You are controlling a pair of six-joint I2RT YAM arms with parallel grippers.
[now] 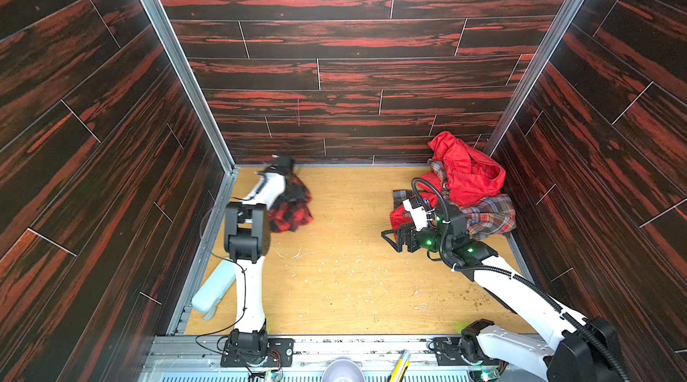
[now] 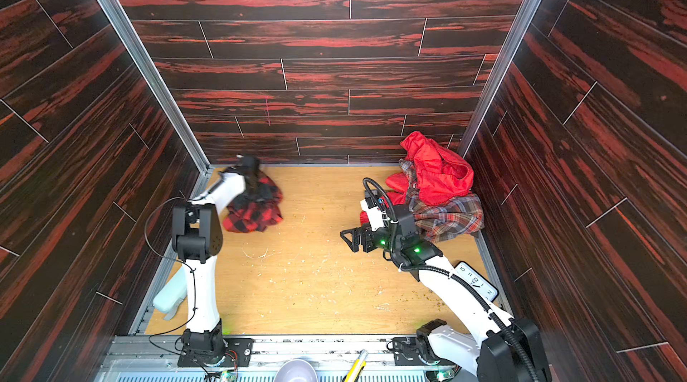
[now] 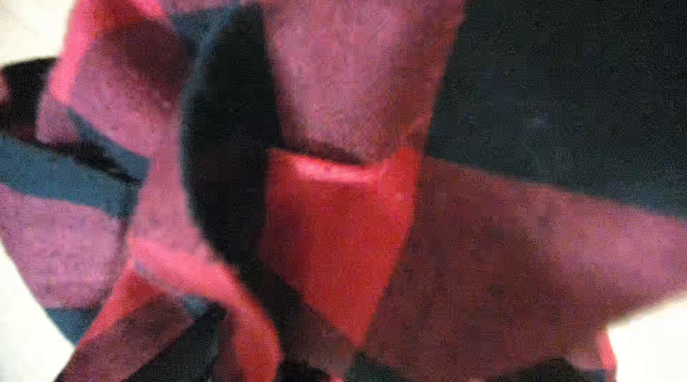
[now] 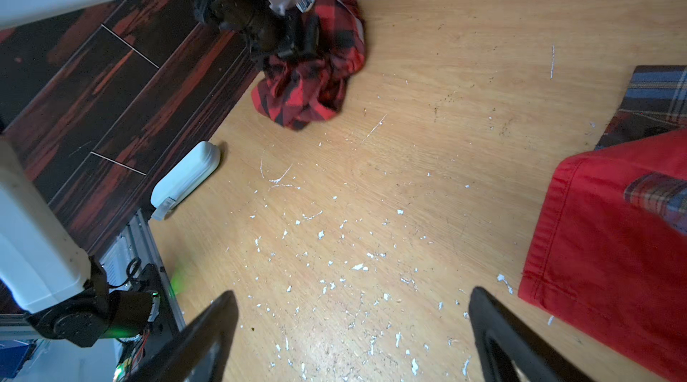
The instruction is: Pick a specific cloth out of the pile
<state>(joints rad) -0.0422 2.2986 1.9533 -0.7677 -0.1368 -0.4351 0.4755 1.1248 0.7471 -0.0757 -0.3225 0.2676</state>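
Note:
The cloth (image 1: 292, 209) (image 2: 254, 212), red-and-black buffalo check, lies bunched on the wooden floor at the far left corner. My left gripper (image 1: 293, 190) (image 2: 260, 190) points down into its top folds. In the left wrist view the cloth (image 3: 334, 212) fills the picture and hides the fingers; in the right wrist view that gripper (image 4: 308, 41) sits on the cloth (image 4: 308, 93). The pile is at the far right: a plain red garment (image 1: 468, 172) (image 4: 609, 250) over a plaid shirt (image 1: 490, 216) (image 4: 658, 97). My right gripper (image 1: 394, 240) (image 4: 353, 296) hovers open and empty beside the pile.
A pale oblong case (image 1: 213, 287) (image 4: 186, 175) lies along the left wall. A clock face (image 2: 477, 281) lies under the right arm. A bowl (image 1: 342, 371) and a yellow knife (image 1: 399, 365) rest on the front rail. Dark panelled walls enclose three sides.

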